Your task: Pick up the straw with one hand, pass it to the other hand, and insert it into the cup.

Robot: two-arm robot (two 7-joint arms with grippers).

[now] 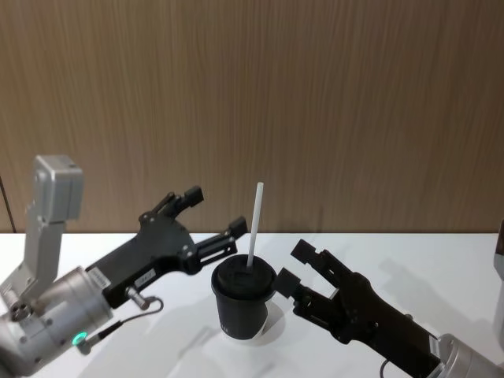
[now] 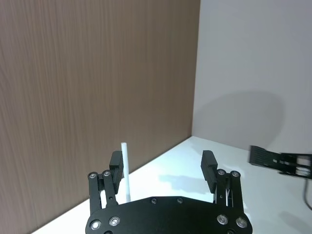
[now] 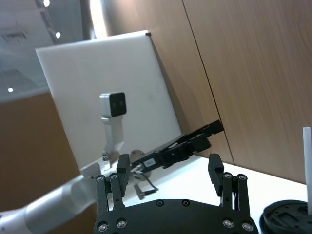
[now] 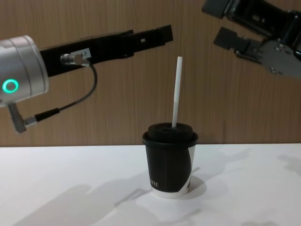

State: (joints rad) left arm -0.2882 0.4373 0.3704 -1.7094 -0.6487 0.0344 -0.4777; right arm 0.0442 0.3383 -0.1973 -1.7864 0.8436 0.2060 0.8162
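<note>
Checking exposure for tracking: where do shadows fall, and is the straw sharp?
Chest view: soft shadows spread on the table left of the cup; straw crisp. Left wrist view: a broad shadow on the grey wall.

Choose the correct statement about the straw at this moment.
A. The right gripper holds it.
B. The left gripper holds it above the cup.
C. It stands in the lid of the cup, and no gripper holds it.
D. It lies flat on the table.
C: the straw stands through the lid of the cup, and the left gripper and right gripper are both open and apart from it.
</note>
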